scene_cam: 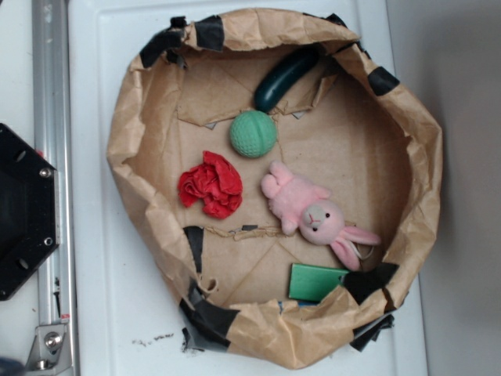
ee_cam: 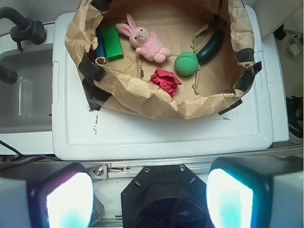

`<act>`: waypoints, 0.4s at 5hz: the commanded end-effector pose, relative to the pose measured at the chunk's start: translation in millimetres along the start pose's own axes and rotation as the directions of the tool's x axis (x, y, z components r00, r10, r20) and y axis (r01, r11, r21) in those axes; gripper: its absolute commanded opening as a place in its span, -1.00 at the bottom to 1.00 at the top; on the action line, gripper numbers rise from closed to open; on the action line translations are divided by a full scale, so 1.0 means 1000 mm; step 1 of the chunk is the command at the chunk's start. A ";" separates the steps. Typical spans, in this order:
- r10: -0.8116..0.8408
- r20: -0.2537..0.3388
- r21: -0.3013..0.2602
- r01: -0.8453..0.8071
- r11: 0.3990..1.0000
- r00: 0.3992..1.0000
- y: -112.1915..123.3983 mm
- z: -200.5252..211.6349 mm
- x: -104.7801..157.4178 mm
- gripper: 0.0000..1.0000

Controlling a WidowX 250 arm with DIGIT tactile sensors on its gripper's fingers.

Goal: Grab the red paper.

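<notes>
The red paper (scene_cam: 210, 184) is seen lying on the floor of the brown paper basket (scene_cam: 407, 125), near the wall on the robot's side, with a green ball (scene_cam: 253, 133) just beside it and a pink bunny (scene_cam: 309, 210) close by on the other side. From the wrist view the paper (ee_cam: 166, 80) is partly hidden behind the basket's crumpled near rim. The gripper (ee_cam: 149, 197) is held well back over the robot's base — its fingers (ee_cam: 69, 197) are spread wide apart and nothing is held between them. The paper lies ahead of the gripper and a little to the right of its centre line, beyond the white lid (ee_cam: 156, 135). The wad is roughly round, so no long axis is offered. The rim must probably be cleared first — then a descent made.
</notes>
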State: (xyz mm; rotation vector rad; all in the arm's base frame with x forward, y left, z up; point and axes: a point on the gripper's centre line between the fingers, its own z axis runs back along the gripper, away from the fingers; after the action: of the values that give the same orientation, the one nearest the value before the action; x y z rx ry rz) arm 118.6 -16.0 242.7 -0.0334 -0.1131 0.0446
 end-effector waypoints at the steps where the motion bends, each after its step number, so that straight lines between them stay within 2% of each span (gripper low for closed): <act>1: 0.000 0.000 0.000 0.000 1.000 1.000 0.000 0.000 0.000 1.00; 2: 0.201 -0.049 -0.092 -0.205 0.974 0.978 0.020 -0.034 0.047 1.00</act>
State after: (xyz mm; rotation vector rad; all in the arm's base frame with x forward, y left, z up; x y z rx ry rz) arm 167.0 1.9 209.0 -0.1328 -0.0559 0.2376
